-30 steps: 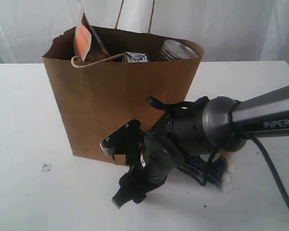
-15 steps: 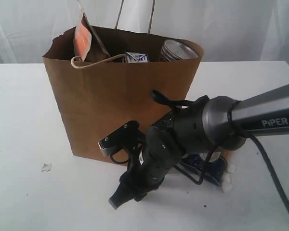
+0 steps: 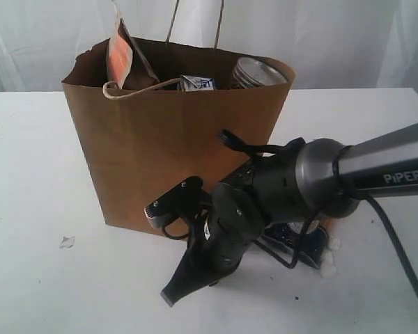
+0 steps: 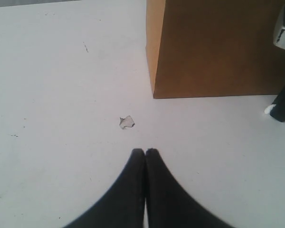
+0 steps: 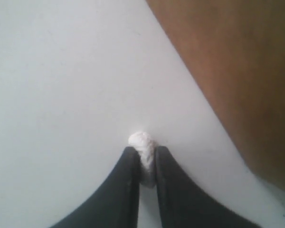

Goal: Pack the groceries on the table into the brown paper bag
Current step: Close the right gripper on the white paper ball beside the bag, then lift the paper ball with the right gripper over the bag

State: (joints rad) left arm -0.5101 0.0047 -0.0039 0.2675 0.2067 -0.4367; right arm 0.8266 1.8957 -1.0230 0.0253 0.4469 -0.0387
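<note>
The tall brown kraft paper bag [image 3: 160, 146] stands upright on the plain white tabletop [image 3: 35, 174]. A brown orange-labelled pouch [image 3: 118, 59], a small blue-white carton [image 3: 197, 83] and a round-lidded jar [image 3: 254, 72] show at its mouth. In front of the bag, the right gripper [image 5: 143, 161] pinches a small white crumpled lump [image 5: 141, 141] at the tabletop. The left gripper [image 4: 145, 153] hovers fully closed and empty-handed near a pale scrap [image 4: 126, 122].
</note>
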